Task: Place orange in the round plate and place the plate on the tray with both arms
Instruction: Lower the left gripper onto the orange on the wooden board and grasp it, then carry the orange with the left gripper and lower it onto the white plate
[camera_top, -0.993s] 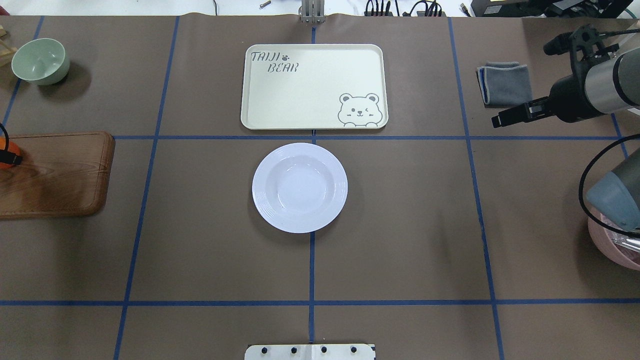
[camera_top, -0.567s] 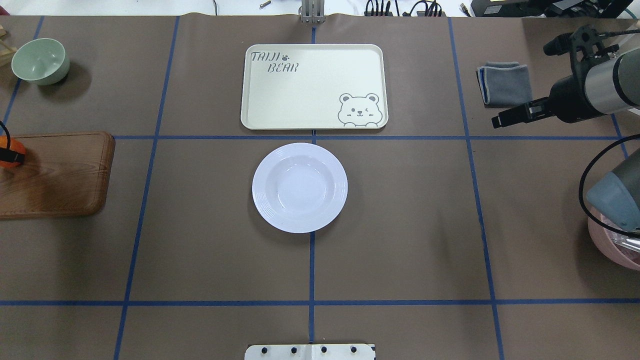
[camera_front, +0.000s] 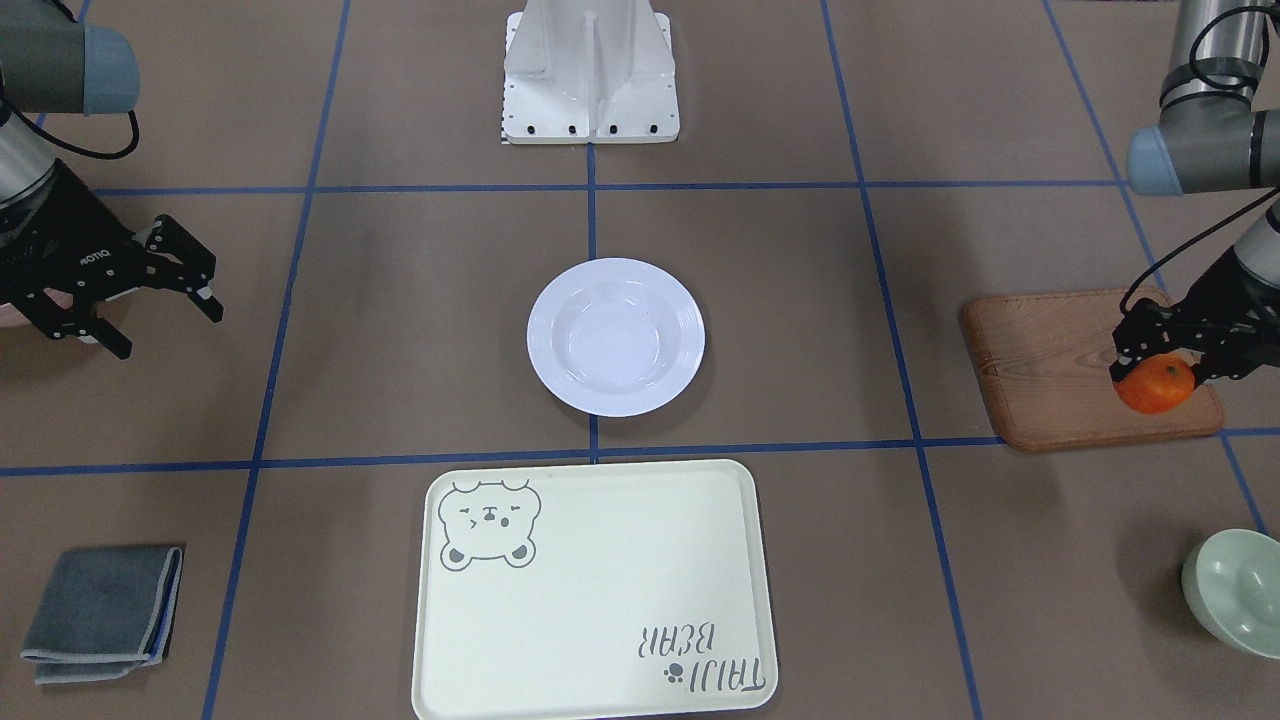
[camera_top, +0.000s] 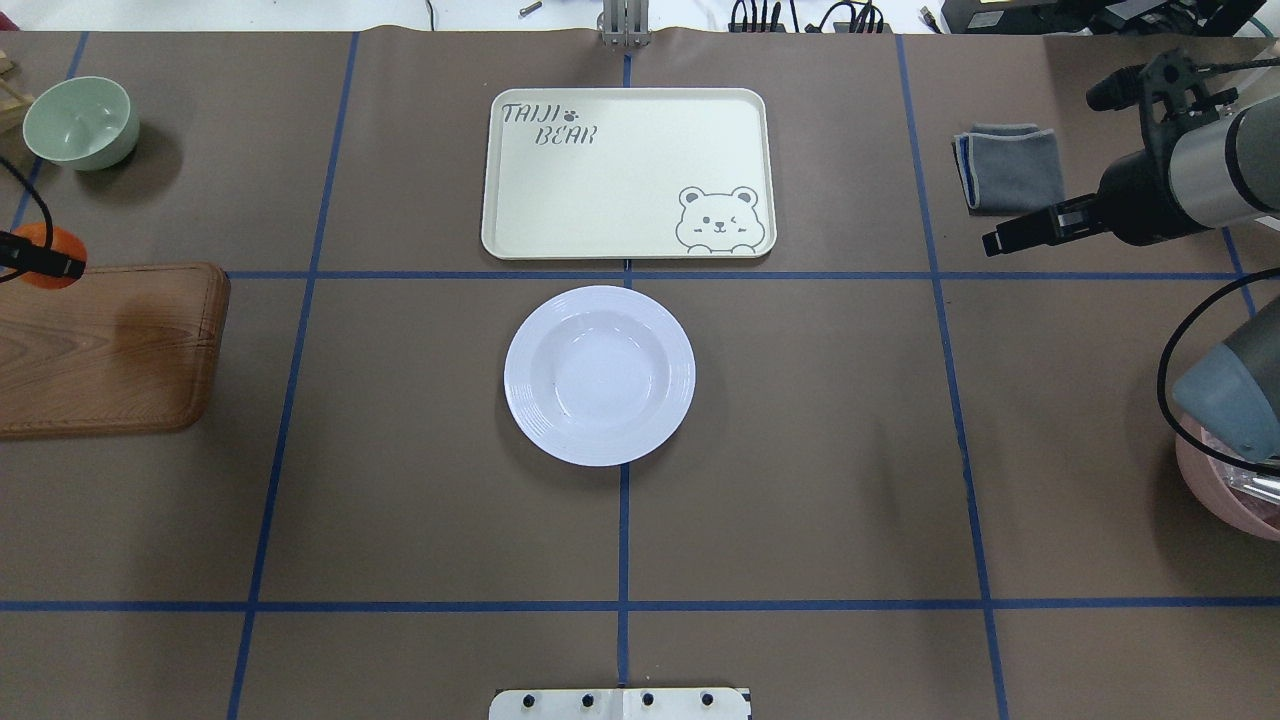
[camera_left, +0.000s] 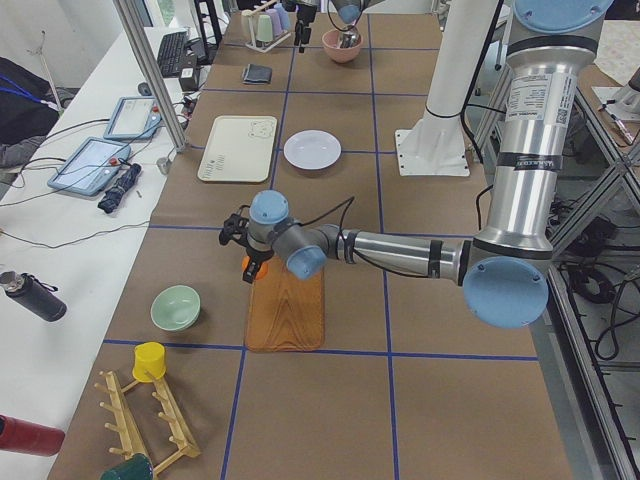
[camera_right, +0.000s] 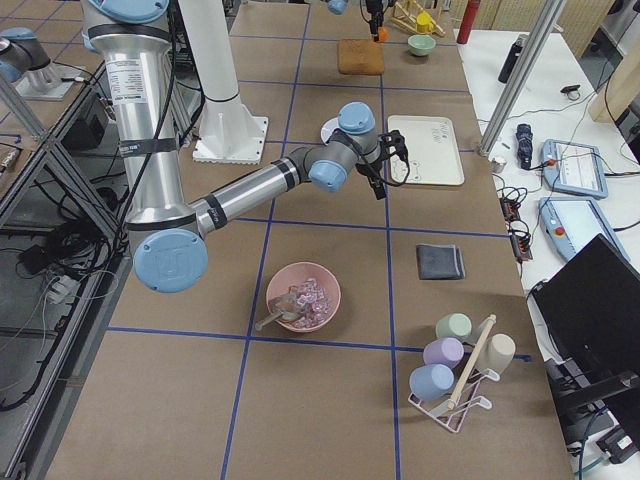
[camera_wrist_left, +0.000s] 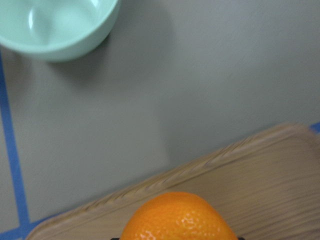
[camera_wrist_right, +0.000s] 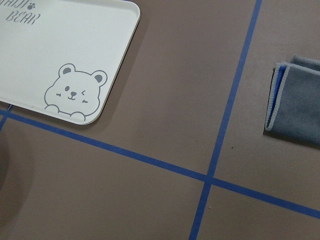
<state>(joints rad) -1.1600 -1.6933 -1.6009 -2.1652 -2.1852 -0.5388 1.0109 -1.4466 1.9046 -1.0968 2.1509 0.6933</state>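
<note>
The orange (camera_front: 1156, 386) is pinched in my left gripper (camera_front: 1160, 362), which is shut on it and holds it over the edge of the wooden board (camera_front: 1060, 365). In the overhead view the orange (camera_top: 45, 252) shows at the far left edge, and it fills the bottom of the left wrist view (camera_wrist_left: 177, 217). The round plate (camera_top: 598, 375) lies empty at the table's centre. Beyond it lies the tray (camera_top: 625, 175), with nothing on it. My right gripper (camera_front: 160, 322) hangs open and holds nothing, far right of the plate and near the grey cloth (camera_top: 1010, 165).
A pale green bowl (camera_top: 80, 122) stands at the back left, just beyond the board (camera_top: 110, 345). A pink bowl (camera_right: 303, 297) with a spoon sits under my right arm. A cup rack (camera_right: 455, 365) stands at the table's right end.
My left gripper has closed on the orange and lifted it off the board. The right arm, plate and tray have not moved.
</note>
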